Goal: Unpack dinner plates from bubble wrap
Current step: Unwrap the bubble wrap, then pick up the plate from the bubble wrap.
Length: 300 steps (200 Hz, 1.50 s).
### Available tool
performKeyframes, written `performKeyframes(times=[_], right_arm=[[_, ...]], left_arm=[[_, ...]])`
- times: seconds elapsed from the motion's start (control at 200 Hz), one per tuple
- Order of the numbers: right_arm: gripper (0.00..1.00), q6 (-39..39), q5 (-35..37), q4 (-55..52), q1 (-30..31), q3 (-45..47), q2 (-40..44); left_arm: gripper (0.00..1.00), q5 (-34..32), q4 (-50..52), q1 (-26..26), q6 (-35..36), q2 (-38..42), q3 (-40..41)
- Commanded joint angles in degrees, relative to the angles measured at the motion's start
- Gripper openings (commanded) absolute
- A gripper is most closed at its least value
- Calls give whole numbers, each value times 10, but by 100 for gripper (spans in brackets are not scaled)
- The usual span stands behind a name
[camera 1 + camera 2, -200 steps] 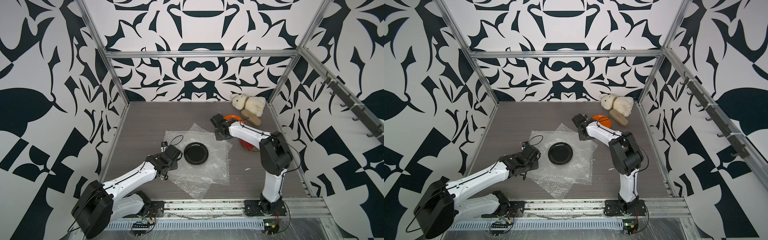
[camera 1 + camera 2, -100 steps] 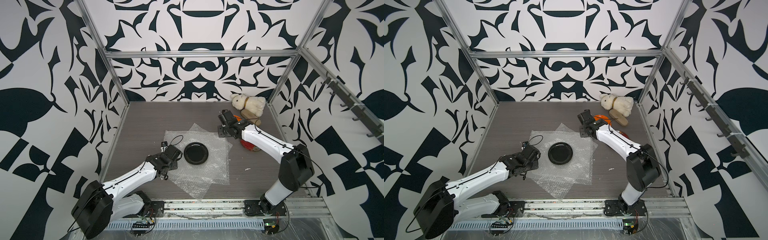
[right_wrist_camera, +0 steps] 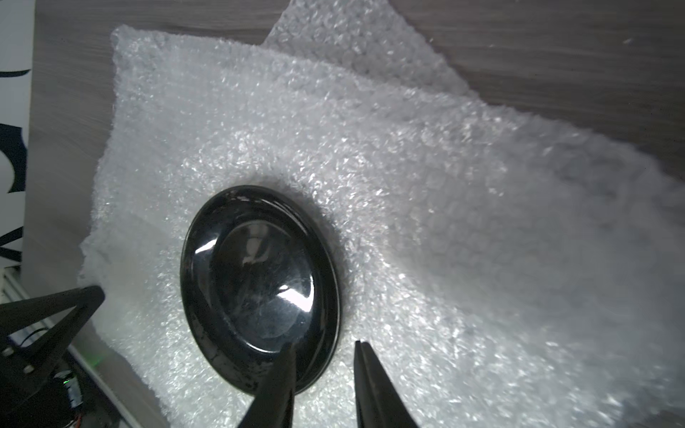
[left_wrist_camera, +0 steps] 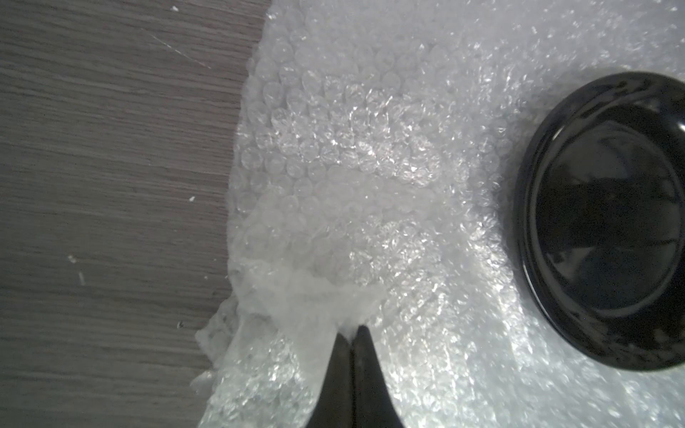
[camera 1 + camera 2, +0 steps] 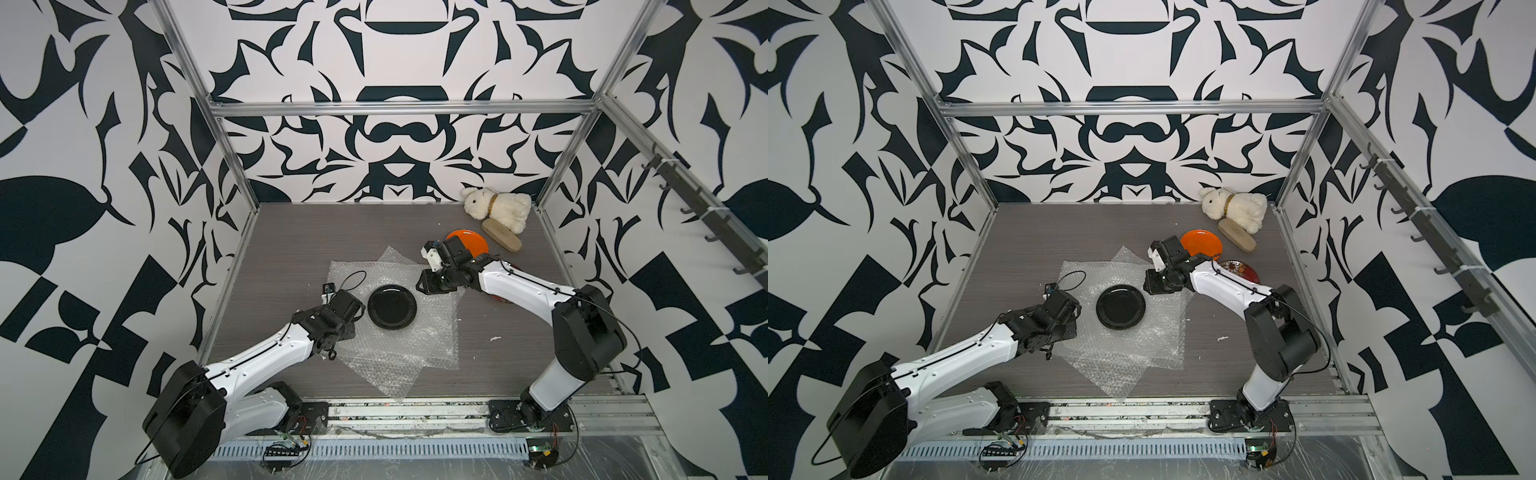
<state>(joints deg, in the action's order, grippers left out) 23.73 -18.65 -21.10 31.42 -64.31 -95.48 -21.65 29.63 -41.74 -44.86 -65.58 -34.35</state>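
No writing, label, brand name, number or sign can be read in any of the views.

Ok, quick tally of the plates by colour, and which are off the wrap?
Black plate: 1, lying on the bubble wrap
Orange plate: 1, off the wrap, on the table
Dark red plate: 1, off the wrap, partly hidden
Total: 3
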Motion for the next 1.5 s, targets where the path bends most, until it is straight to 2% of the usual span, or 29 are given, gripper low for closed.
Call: performKeyframes(times=[0.0, 0.085, 0.155, 0.18, 0.27, 0.36, 0.5, 0.71, 0.885, 1.055, 1.495], right_arm=[[32, 12, -46, 34, -1, 7, 1], [32, 12, -55, 35, -1, 9, -8], [32, 12, -60, 36, -1, 12, -15], [32, 13, -61, 37, -1, 13, -17], [32, 13, -60, 38, -1, 16, -21], [32, 13, -59, 41, -1, 20, -24], [32, 19, -63, 51, -1, 26, -29], [31, 26, -70, 63, -1, 32, -36], [31, 32, -78, 80, -1, 41, -42], [32, 36, -74, 85, -2, 44, -48], [32, 40, -83, 94, -8, 49, -63]], left_arm=[[36, -8, 30, 3, 1, 6, -11], [64, -20, 47, 3, 13, 18, -31], [81, -35, 66, 3, 20, 30, -48], [84, -42, 72, 3, 23, 35, -54], [84, -54, 87, 3, 37, 51, -73], [84, -33, 75, 3, 62, 62, -91], [83, 75, 2, 4, 106, 65, -98], [67, 228, -110, 54, 91, 18, -76], [59, 303, -180, 99, 73, -39, -51], [49, 332, -205, 116, 68, -95, -47], [36, 337, -219, 116, 62, -176, -52]])
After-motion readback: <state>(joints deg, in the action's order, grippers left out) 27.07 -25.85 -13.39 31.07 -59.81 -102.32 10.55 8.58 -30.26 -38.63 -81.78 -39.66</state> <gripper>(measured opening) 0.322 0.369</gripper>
